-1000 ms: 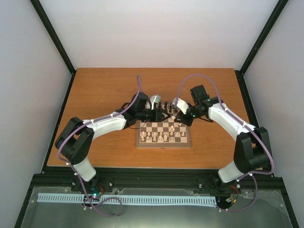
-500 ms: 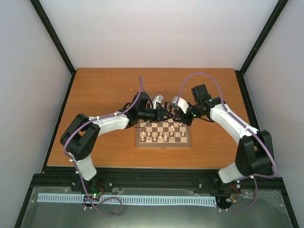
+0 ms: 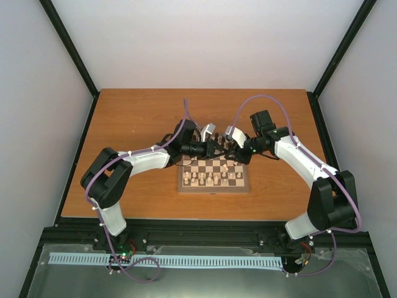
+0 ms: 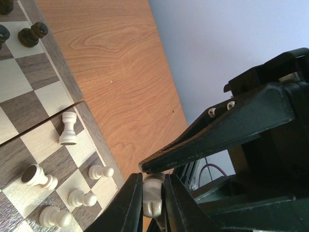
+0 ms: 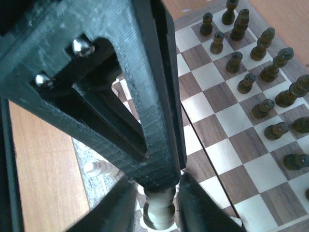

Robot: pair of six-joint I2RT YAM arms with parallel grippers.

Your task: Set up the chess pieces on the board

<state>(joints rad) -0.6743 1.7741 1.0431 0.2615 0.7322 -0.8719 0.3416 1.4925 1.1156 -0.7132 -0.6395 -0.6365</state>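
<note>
Over the board (image 3: 214,190), the two grippers meet tip to tip. The left gripper (image 4: 153,186) is closed on a cream piece (image 4: 153,199), with both fingers pressed against its sides. The right gripper (image 5: 157,195) has its fingers close on either side of a pale turned piece (image 5: 159,209). Whether they actually press it I cannot tell (nor whether this is the same piece seen from the other side).

In each wrist view the other arm's black finger lies right over the top of the held piece and blocks much of the scene. Past the left gripper, a cream rook (image 4: 68,128) and cream pawns (image 4: 81,198) sit on squares beside the board's border. Past the right gripper, the dark pieces (image 5: 251,82) stand in loose rows, one to a square.

From above, both arms reach in over the orange-brown table (image 3: 136,124), and their wrists hide the far rows. The board is small, checkered dark brown and cream with a brown wooden rim, and it lies near the table's middle.
</note>
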